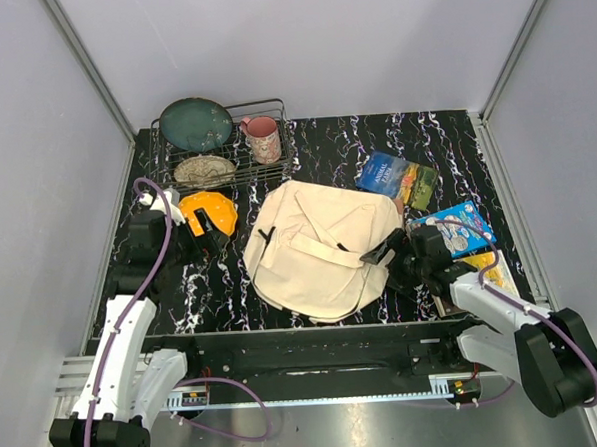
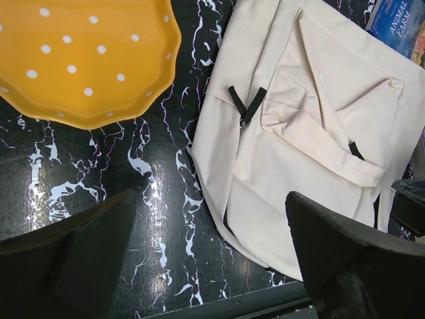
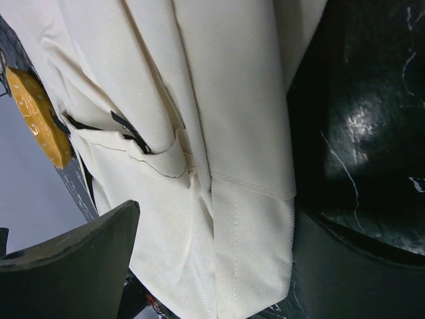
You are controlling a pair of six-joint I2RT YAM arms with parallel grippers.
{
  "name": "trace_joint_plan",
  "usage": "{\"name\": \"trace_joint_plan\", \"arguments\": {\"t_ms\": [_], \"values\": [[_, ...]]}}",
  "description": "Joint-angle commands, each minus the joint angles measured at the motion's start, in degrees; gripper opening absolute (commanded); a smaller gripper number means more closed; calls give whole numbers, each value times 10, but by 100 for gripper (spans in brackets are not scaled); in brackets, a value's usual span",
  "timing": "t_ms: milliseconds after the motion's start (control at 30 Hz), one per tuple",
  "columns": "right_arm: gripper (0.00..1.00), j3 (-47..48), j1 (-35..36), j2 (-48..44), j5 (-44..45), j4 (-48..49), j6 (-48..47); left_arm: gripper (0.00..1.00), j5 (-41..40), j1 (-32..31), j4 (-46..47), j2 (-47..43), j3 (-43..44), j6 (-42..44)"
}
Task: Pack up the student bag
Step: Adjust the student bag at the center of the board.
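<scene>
Two claws, both gaping open | right claw point(image 1: 385, 251) is straddling the bag point(image 1: 310, 248) at its right edge, probably lining up a grab | left claw point(image 2: 209, 212) is hovering by the yellow bowl point(image 2: 86, 60), out of the way

**A:** What lies at centre?
**B:** The student bag point(image 1: 320, 247), flat on the table point(image 1: 454, 140).
**A:** To its left?
**B:** A dish point(image 1: 210, 210), just beside the bag. Behind the dish, at the far-left corner, is a rack point(image 1: 284, 169). In it are a plate point(image 1: 195, 124), a mug point(image 1: 263, 138) to the plate's right, and a bowl point(image 1: 205, 170) in front of the plate.
**A:** To its right?
**B:** The far book point(image 1: 397, 177) lies behind the near book point(image 1: 452, 225), both near the bag.
</scene>
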Motion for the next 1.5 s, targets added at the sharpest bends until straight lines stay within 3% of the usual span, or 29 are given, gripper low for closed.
{"name": "trace_joint_plan", "arguments": {"t_ms": [0,133,267,600,767,833,933,1067,1167,1300,1467], "values": [[95,1,8,3,-5,-2,27,99,4,4,27,-7,4,6],[97,21,15,-58,78,-109,12,99,5,3,26,-6,3,6],[93,4,14,-84,61,-76,11,99,6,3,27,-4,5,6],[82,25,17,61,-11,1,-20,99,7,3,26,-4,4,6],[45,40,18,73,-12,17,-54,99,3,4,26,-7,3,6],[17,84,17,62,6,-38,-85,99,4,4,26,-8,4,7],[3,165,18,35,33,-105,-181,99,4,3,26,-11,3,7],[0,309,18,53,43,-226,-373,99,5,4,26,-15,3,7],[0,419,17,97,68,-386,-480,99,6,4,26,-19,3,8],[0,517,18,179,104,-498,-570,99,10,3,27,-23,3,8],[0,540,16,257,144,-522,-605,99,34,4,37,-23,-4,10]]}}
